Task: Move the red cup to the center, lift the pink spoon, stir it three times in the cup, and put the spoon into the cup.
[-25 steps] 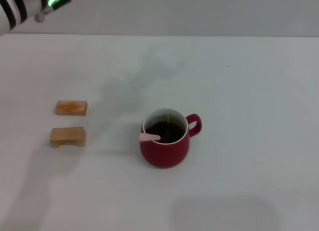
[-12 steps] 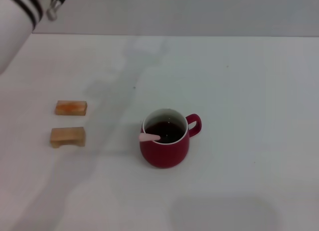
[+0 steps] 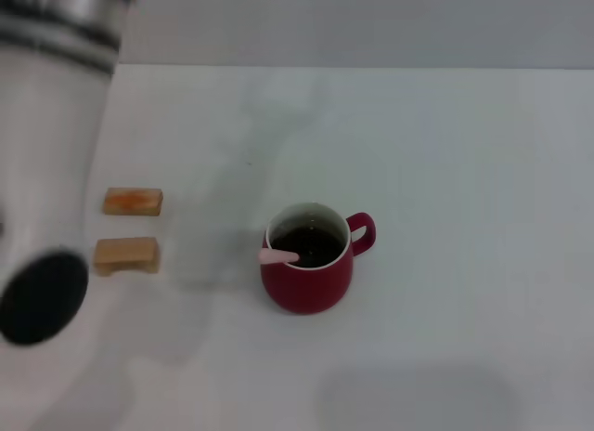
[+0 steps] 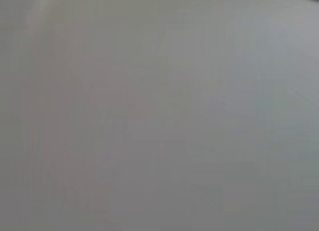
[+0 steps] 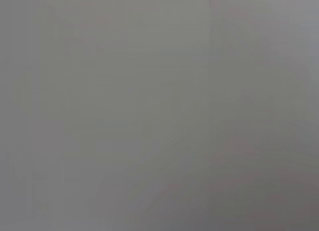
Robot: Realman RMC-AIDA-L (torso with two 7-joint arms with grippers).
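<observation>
The red cup stands upright near the middle of the white table, its handle pointing right and dark liquid inside. The pink spoon rests in the cup, its pale pink handle leaning over the left rim and its bowl hidden in the liquid. My left arm fills the left edge of the head view as a large white link, well left of the cup. Neither gripper shows in any view. Both wrist views show only plain grey.
Two small tan wooden blocks lie left of the cup, one behind the other, right beside my left arm. A faint shadow lies on the table at the front right.
My left arm has risen closer to the head camera from the top left corner and now covers the left edge of the view. The cup, spoon and blocks have not moved.
</observation>
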